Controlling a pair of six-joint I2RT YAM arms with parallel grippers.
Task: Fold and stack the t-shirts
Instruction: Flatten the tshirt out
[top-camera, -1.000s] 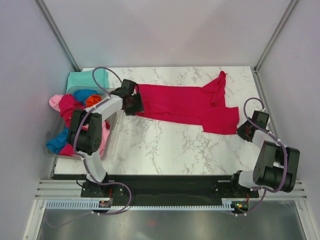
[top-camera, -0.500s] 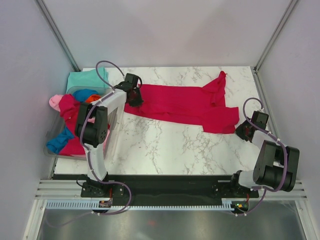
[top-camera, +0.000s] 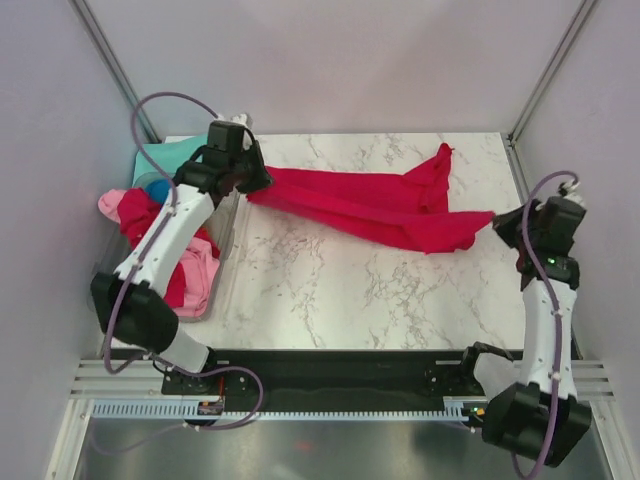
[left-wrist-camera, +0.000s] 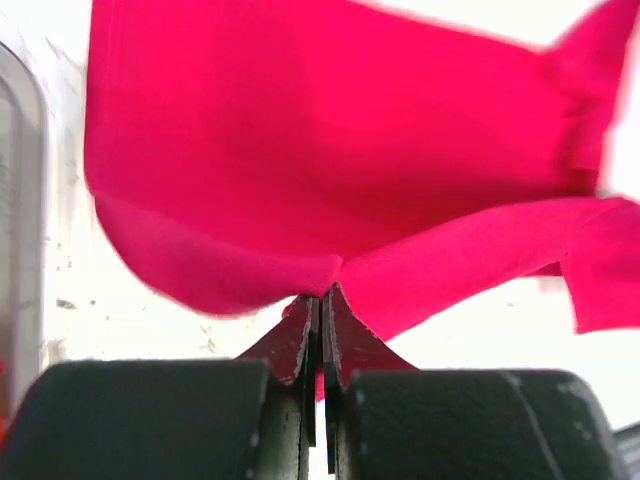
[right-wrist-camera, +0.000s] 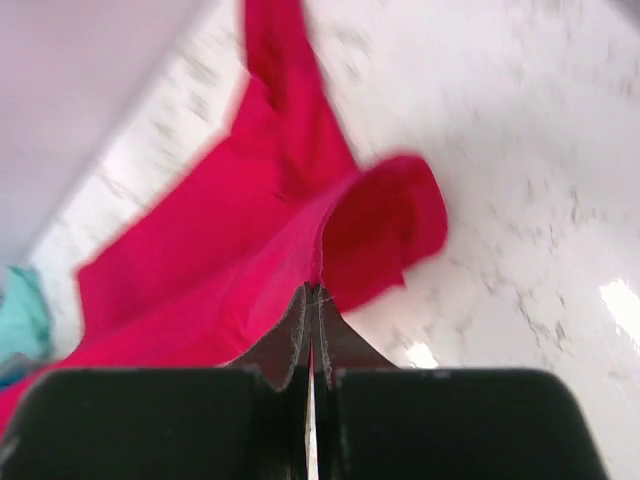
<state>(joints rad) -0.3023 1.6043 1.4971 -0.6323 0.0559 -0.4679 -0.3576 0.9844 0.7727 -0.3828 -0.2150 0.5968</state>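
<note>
The large crimson-red t-shirt (top-camera: 380, 208) hangs stretched across the back half of the marble table, sagging in the middle. My left gripper (top-camera: 252, 187) is shut on its left edge, and the left wrist view shows the cloth (left-wrist-camera: 330, 150) pinched at the fingertips of that gripper (left-wrist-camera: 322, 292). My right gripper (top-camera: 499, 222) is shut on the shirt's right end; in the right wrist view the red cloth (right-wrist-camera: 250, 260) bunches at its tips (right-wrist-camera: 312, 290). A mint-teal t-shirt (top-camera: 165, 155) lies at the back left. Pink (top-camera: 196, 276) and blue (top-camera: 156, 188) t-shirts lie crumpled in the bin.
A clear plastic bin (top-camera: 224, 262) stands along the table's left edge under my left arm. Grey walls and metal posts close in the back and both sides. Bare marble table (top-camera: 350, 290) shows in front of the red shirt.
The left gripper closed on the red shirt's left edge, and both arms rose. The shirt's two ends lifted off the table and the cloth sagged between them.
</note>
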